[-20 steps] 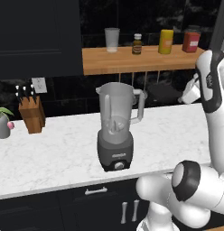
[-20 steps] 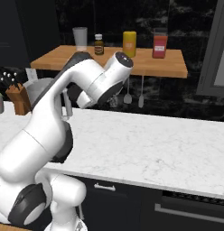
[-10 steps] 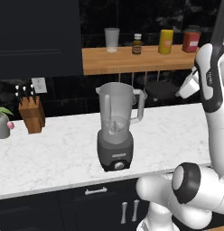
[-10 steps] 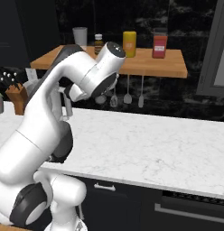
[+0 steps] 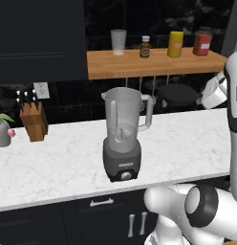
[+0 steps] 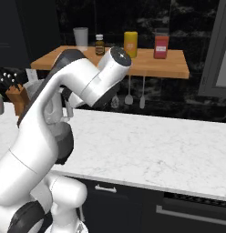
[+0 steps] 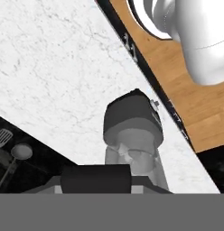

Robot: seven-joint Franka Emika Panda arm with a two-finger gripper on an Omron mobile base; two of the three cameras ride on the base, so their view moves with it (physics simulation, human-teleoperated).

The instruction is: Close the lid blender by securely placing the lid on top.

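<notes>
One blender (image 5: pixel 123 139) on the marble counter (image 5: pixel 187 139), jar mouth open; we carry the lid (image 5: pixel 179 94) right of it, gripper clamped on it.

2 base views look forward over the marble counter (image 5: pixel 68 162) from behind; hand view looks down close

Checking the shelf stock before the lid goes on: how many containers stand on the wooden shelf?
4, left to right: clear glass, small dark bottle, yellow canister, red jar. None looks hidden.
</notes>
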